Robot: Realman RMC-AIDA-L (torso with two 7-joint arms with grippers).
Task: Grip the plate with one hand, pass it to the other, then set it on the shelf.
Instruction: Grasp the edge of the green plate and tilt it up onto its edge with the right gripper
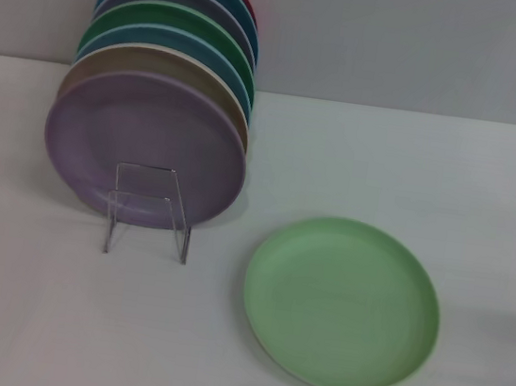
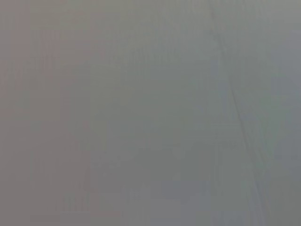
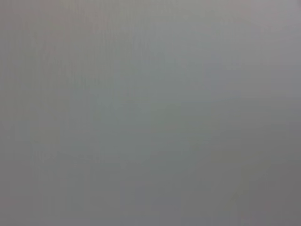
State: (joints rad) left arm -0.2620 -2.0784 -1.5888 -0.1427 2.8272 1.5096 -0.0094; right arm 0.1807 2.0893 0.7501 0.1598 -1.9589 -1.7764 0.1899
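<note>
- Progress: nothing done yet; grasp, handover and placing all remain, as I judge it.
- Plate: lies flat on the table, near right, untouched.
- Rack: left, holds a row of upright plates, the lavender plate nearest.
- My grippers: neither visible; jaw state unknown.

Pale mint-green plate: plain plastic look, matt, smooth, soft sheen only along the raised rim. Shelf: metal wire, shiny, open frame, bright glints on its bent edges. Lavender plate at the front of the row: matt plastic, smooth, faintly mottled face. Stacked plates behind: same matt plastic finish, smooth rims. Tabletop: white, smooth, matt, with slight reflections. Both wrist views: flat grey featureless surface, material cannot be told.
</note>
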